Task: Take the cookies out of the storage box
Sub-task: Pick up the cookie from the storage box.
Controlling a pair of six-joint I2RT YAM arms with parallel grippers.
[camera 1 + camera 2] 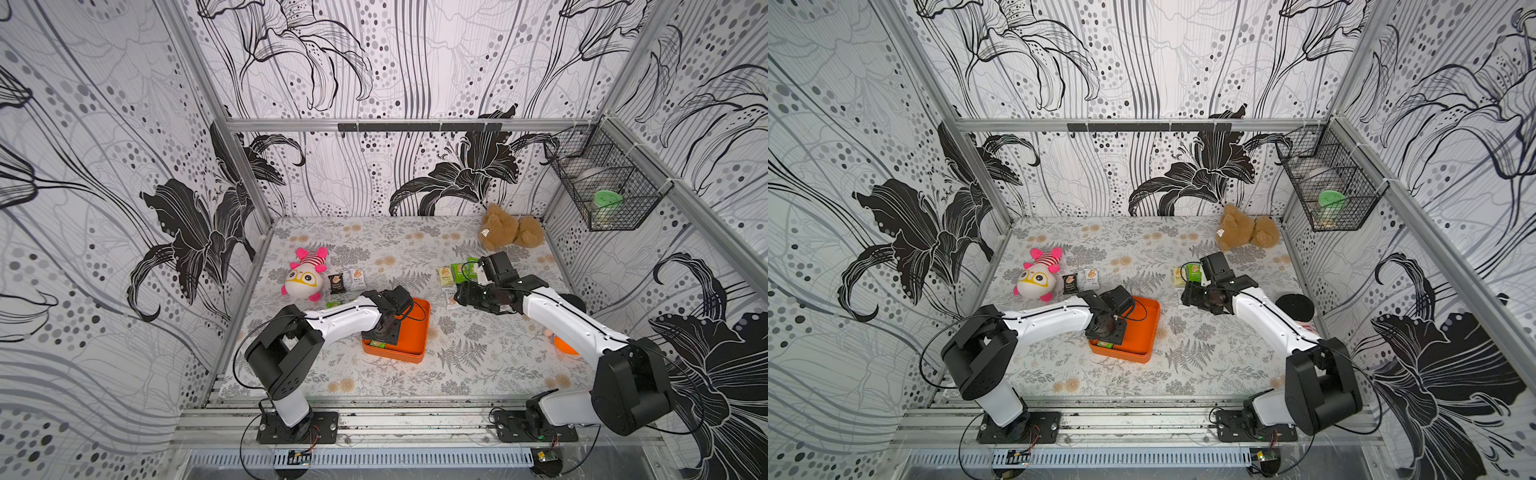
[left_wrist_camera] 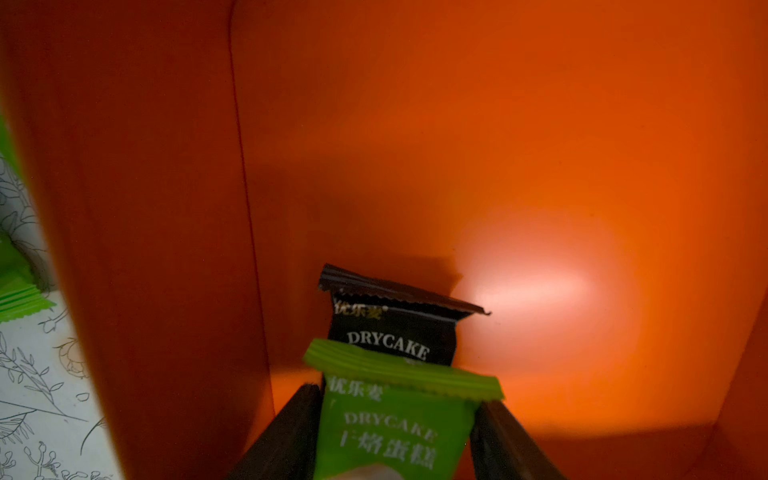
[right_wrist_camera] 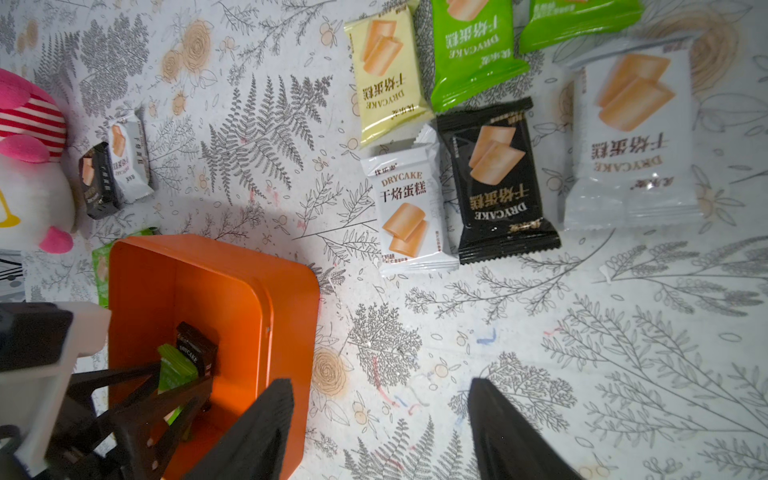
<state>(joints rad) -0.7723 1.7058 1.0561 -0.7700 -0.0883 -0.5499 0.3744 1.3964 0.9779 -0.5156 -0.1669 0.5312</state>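
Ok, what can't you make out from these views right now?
Left claw: the left wrist view shows its fingertips on both sides of the green packet, but whether they pinch it is unclear.
Storage box floor: in both top views the left arm covers most of it.
Black packet: its lower half sits behind the green one, left wrist view.
Orange object beside the right arm, in a top view: mostly hidden, unidentifiable.

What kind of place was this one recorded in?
Probably a robot test cell, not a home: an aluminium frame boxes in a small table behind flower-print wall panels, the left arm and right arm are bolted to a rail at the front, and a plush toy lies there like a prop.
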